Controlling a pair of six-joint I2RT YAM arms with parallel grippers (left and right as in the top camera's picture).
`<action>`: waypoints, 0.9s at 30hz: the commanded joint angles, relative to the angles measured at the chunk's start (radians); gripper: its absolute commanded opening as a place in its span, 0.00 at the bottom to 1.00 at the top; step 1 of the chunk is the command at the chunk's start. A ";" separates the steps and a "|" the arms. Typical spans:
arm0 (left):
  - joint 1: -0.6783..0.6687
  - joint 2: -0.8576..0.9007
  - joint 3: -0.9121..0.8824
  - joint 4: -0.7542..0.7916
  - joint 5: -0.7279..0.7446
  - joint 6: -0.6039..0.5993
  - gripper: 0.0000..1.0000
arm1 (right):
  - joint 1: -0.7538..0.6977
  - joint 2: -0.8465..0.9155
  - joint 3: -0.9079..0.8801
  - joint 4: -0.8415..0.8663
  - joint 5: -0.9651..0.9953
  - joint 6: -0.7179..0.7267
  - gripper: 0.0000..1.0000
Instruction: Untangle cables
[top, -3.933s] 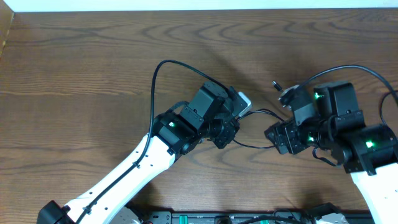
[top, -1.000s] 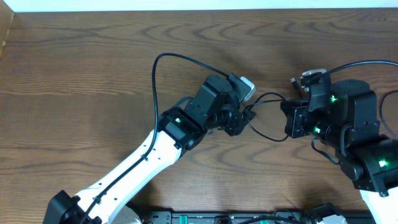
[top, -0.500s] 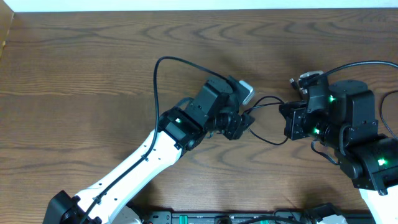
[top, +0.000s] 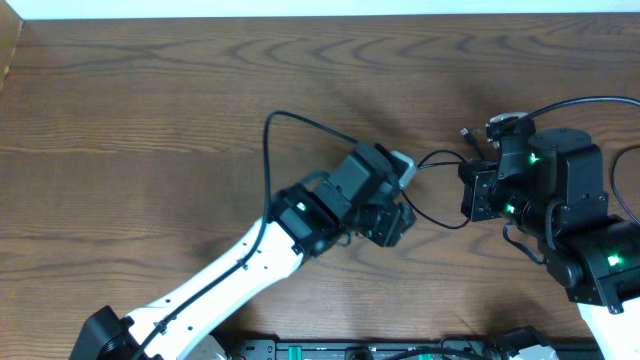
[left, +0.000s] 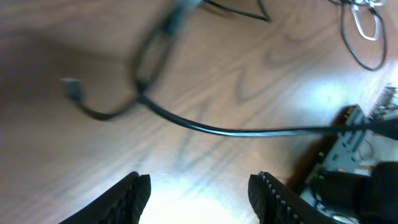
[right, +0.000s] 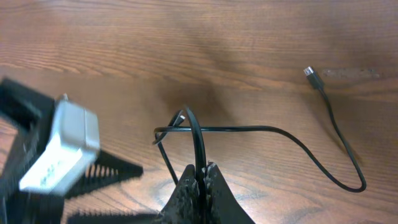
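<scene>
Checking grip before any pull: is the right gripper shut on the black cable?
Shut: the right gripper has its jaws pressed together, with the black cable pinched between their tips.

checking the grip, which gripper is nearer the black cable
Right. The right gripper is shut on a loop of the black cable; the left gripper is open, the cable crossing ahead of it, untouched.

Left arm (top: 225, 275): reaches from the near left toward the centre.
Left gripper (left: 200, 190): jaws apart, gripping nothing.
Right arm (top: 585, 245): at the right, wrist turned left.
Right gripper (right: 199, 175): fingers pinched together on black cable (right: 249, 129).
</scene>
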 joint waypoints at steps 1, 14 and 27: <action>-0.061 0.002 -0.005 0.014 0.005 -0.087 0.52 | 0.010 0.000 0.008 0.001 0.016 -0.010 0.01; -0.170 0.010 -0.005 0.085 0.000 0.256 0.61 | 0.010 0.000 0.008 -0.006 0.016 -0.010 0.01; -0.180 0.154 -0.005 0.151 -0.037 0.609 0.64 | 0.010 0.000 0.008 -0.036 0.016 -0.018 0.01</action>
